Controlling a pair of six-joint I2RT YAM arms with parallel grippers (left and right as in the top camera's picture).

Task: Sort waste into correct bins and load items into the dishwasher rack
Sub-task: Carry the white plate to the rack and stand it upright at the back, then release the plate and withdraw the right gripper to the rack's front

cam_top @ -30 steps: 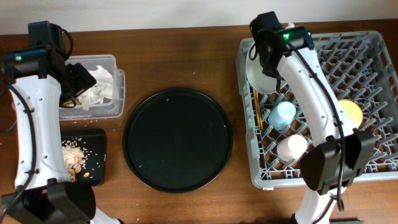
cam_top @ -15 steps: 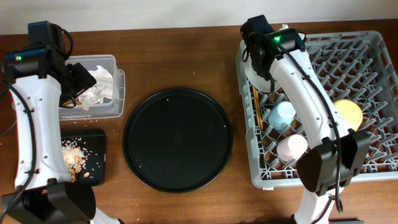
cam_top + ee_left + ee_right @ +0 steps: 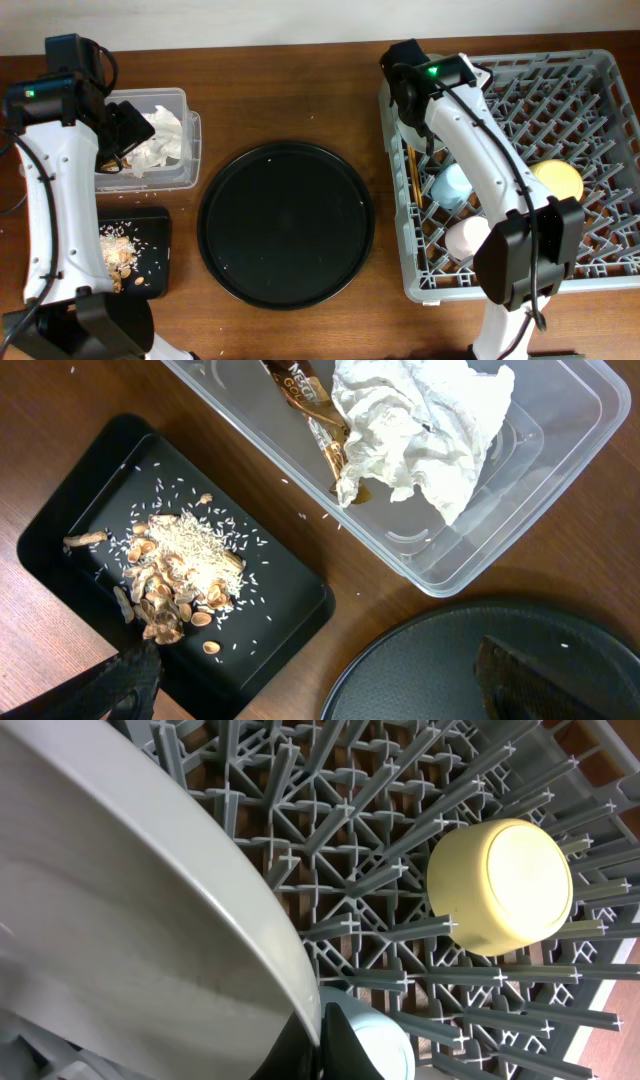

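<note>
My right gripper (image 3: 410, 95) is shut on the rim of the pale plate (image 3: 410, 130) and holds it tilted on edge over the far left corner of the grey dishwasher rack (image 3: 600, 150). In the right wrist view the plate (image 3: 120, 920) fills the left side, with the fingers (image 3: 315, 1040) pinching its rim. In the rack are the chopsticks (image 3: 412, 175), blue cup (image 3: 452, 185), pink cup (image 3: 468, 238) and yellow bowl (image 3: 560, 178). My left gripper (image 3: 330, 695) is open and empty above the clear tub (image 3: 190, 165), which holds the napkin (image 3: 420, 430) and brown wrapper (image 3: 310, 400). Food scraps (image 3: 175, 575) lie in the flat black tray (image 3: 155, 280).
A large round black tray (image 3: 285, 225) lies between the bins and the rack, bare but for a few crumbs. Loose rice grains lie on the wooden table by the flat tray. The rack's pegs (image 3: 380, 840) stand close under the plate.
My right arm has shifted a little left and down with the plate in its grip. The left arm has not moved.
</note>
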